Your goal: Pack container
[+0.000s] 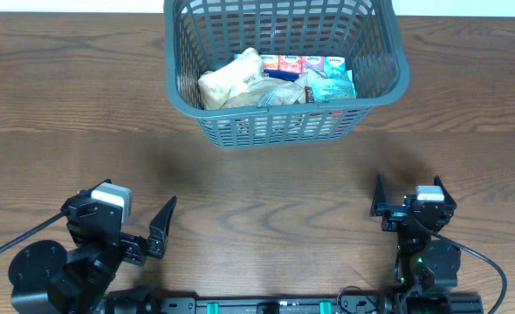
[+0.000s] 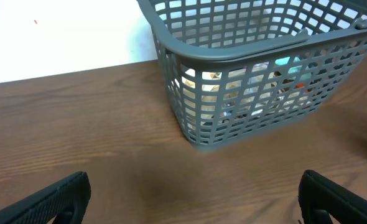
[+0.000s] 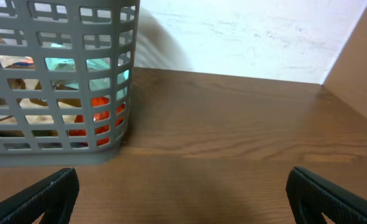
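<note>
Container (image 1: pixel 275 129) sits at the far middle of the table (image 1: pixel 83 105), well apart from both arms. Its far end is cut off by the top edge of the overhead view. Inside, toward the near wall, lie a tan crumpled packet (image 1: pixel 231 83), a teal packet (image 1: pixel 334 87) and, behind them, a row of small colourful cartons (image 1: pixel 301 63). The labels are too small to read, and I can't tell how many items lie underneath. In the wrist views the contents show only as blurred patches through the lattice: pale and teal from the left, teal, tan and something orange-red from the right, and I can't say which item that is. Left gripper (image 2: pixel 193 190) has its jaws spread wide with nothing between them, just bare wood. Only the two dark fingertips show, cut off by the bottom edge. Right gripper (image 1: pixel 408 190) is likewise spread wide and empty, near the front edge of the table. In its own camera the fingers sit in the bottom corners, mostly out of frame. In the overhead view, only one finger of the left arm is clear.
</note>
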Controlling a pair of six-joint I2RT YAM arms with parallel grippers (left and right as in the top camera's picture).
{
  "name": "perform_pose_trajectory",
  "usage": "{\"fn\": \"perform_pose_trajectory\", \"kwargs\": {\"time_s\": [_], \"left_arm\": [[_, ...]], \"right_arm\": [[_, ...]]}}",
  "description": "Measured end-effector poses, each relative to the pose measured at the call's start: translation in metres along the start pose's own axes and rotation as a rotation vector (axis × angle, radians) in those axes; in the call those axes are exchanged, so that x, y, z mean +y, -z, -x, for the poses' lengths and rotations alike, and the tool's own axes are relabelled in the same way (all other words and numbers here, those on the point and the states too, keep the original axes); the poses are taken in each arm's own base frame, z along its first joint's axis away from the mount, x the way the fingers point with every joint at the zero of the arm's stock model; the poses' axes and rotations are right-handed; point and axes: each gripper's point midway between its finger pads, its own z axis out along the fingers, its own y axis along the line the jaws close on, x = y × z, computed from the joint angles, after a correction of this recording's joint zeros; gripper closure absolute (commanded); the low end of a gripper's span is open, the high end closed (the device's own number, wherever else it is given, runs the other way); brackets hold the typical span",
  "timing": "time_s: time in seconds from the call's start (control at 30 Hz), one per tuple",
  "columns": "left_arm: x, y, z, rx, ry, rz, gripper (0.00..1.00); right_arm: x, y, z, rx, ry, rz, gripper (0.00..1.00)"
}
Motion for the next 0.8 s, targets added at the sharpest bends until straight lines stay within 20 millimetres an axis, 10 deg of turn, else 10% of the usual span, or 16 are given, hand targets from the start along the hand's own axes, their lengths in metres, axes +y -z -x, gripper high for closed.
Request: {"fn": "perform_pose_trajectory", "kwargs": {"time_s": [0.8], "left_arm": [[0.0009, 0.0000, -0.0004, 0.002, 0.000, 0.005, 0.01]], "right_arm": [[0.0018, 0.0000, 0.0001, -0.001, 0.000, 0.010, 0.01]]}}
